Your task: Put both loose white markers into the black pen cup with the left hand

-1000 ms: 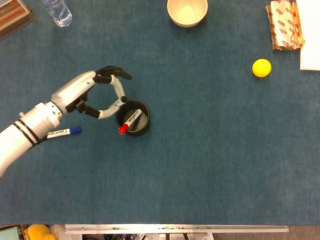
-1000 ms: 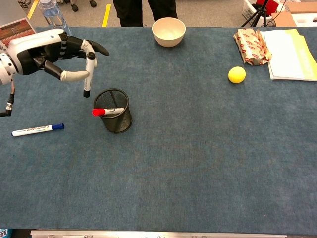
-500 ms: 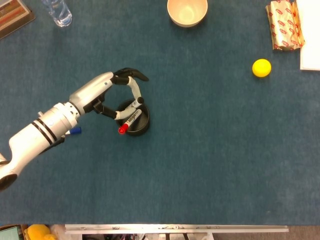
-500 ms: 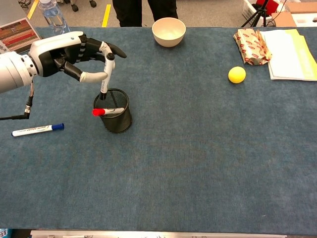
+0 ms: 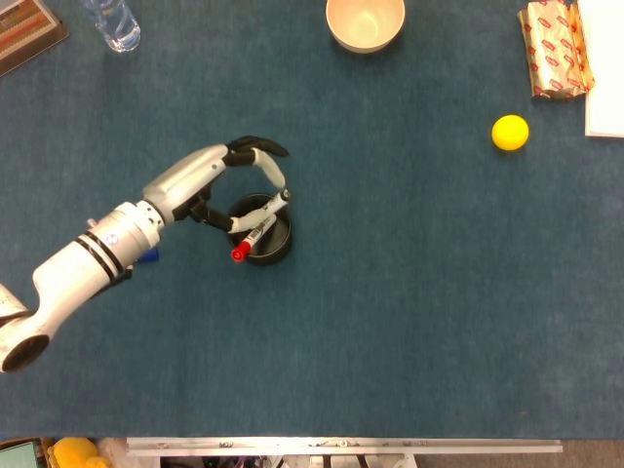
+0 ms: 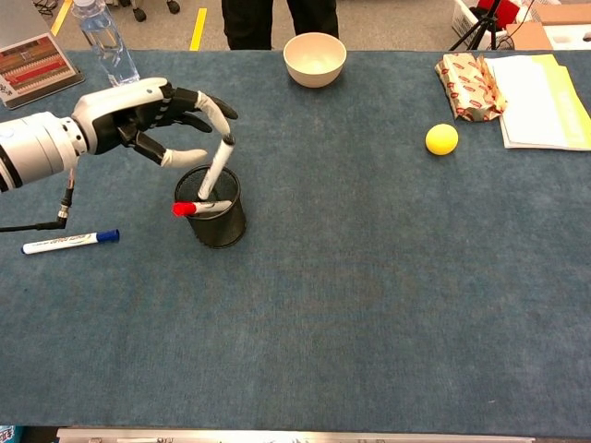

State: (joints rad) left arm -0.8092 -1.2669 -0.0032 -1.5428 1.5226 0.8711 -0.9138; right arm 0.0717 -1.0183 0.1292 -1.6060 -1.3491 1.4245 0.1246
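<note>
1. Lying nearest on the left, a blue-capped marker (image 6: 69, 242) sits flat on the desk (image 6: 369, 305), well apart from the cup. By the task it is probably the one left to collect.
2. Black mesh pen cup (image 6: 222, 226) stands upright just beyond it. A red-capped marker (image 6: 199, 208) rests across the rim with its cap poking out to the left, so it is in but not seated.
3. A third white marker (image 6: 215, 166) stands tilted in the cup, lower end inside and upper end leaning out to the right. The cup is shallower than the marker, so it props on the rim.
4. Left robot hand (image 6: 152, 115) hovers just above and left of the cup with its fingers spread wide. It holds nothing as far as the views show, though a fingertip is near the marker's top end. This looks like a release pose.
5. Right robot hand is not visible in either view.
6. The desk has a blue-grey carpet-like cover, giving decent friction, so little should roll.
7. Further back are a yellow ball (image 6: 441, 138), a wrapped packet (image 6: 469, 85) and papers (image 6: 540, 88) on the right, a cream bowl (image 6: 315, 57) at centre, and a water bottle (image 6: 104, 41) and printed card (image 6: 32, 69) on the left.
8. Past the far edge, someone's legs (image 6: 272, 18) stand on the floor.
</note>
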